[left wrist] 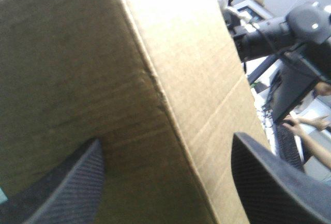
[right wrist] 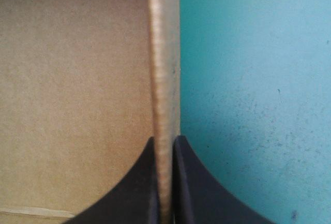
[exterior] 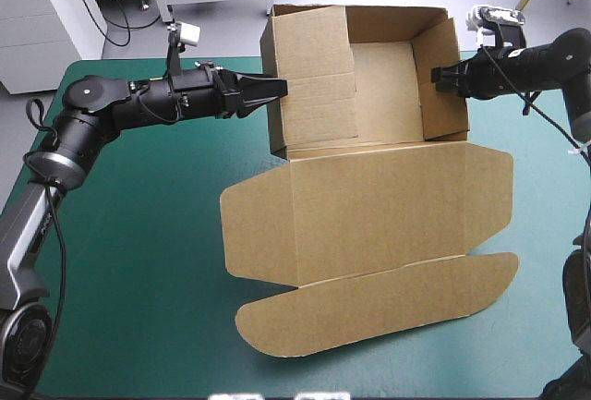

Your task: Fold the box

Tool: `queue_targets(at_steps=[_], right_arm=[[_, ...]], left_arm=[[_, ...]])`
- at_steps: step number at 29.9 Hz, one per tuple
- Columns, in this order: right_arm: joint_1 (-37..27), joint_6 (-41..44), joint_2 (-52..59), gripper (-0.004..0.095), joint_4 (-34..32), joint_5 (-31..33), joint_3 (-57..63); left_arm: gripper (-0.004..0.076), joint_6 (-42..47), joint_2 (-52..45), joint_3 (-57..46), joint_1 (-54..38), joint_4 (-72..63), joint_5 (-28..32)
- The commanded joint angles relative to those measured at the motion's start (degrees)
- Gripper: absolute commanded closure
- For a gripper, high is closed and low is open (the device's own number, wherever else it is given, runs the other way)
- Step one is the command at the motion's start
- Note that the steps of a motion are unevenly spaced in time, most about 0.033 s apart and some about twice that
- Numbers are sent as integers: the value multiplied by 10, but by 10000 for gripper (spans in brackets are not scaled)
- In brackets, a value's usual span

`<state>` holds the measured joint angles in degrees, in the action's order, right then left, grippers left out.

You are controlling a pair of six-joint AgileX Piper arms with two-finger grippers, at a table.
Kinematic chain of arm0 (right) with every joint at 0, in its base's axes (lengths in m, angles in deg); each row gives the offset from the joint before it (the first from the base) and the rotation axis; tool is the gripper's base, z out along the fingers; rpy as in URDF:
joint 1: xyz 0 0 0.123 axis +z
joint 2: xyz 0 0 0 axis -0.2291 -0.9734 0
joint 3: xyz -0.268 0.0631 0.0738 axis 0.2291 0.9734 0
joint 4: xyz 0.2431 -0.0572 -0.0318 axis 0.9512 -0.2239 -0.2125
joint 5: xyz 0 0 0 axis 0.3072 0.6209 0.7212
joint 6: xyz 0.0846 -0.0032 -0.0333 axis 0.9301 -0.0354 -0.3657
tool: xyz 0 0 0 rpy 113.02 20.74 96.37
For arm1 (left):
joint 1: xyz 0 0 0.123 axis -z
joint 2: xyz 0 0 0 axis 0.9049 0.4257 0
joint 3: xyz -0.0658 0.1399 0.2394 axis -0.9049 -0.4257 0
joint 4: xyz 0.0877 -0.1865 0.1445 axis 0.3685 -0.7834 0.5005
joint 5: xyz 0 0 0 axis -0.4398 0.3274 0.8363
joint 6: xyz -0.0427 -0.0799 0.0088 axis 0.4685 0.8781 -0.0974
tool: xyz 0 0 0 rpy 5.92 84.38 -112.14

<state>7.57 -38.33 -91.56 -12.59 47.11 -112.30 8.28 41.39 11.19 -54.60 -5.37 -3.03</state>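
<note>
The brown box (exterior: 369,77) stands as an open tray at the far middle of the teal-green table, walls raised. Its lid (exterior: 379,215) lies flat toward the front. My left gripper (exterior: 274,89) is at the tray's left wall, open, with its black fingers (left wrist: 67,188) on either side of a raised wall edge (left wrist: 170,110). My right gripper (exterior: 440,77) is shut on the top edge of the right wall (right wrist: 164,79), and the tray's inside (right wrist: 77,94) shows beside it. The right arm (left wrist: 274,27) shows beyond the box in the left wrist view.
The lid's long rounded flap (exterior: 369,303) reaches toward the table's front edge, and a side flap (exterior: 254,229) spreads to the left. Bare teal-green cover (exterior: 129,261) lies left of the lid and outside the right wall (right wrist: 253,105).
</note>
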Motion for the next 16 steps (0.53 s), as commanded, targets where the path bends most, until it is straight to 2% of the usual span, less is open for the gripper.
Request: queue_targets(at_steps=[1,9,16], right_arm=[[0,17,27,921,45,-25,-17],[2,35,27,914,45,-26,-17],[41,63,25,907,11,-41,-17]], left_arm=[[225,70,-23,58,33,90,54],[225,216,-22,121,57,294,88],[225,274,-19,123,60,366,89]])
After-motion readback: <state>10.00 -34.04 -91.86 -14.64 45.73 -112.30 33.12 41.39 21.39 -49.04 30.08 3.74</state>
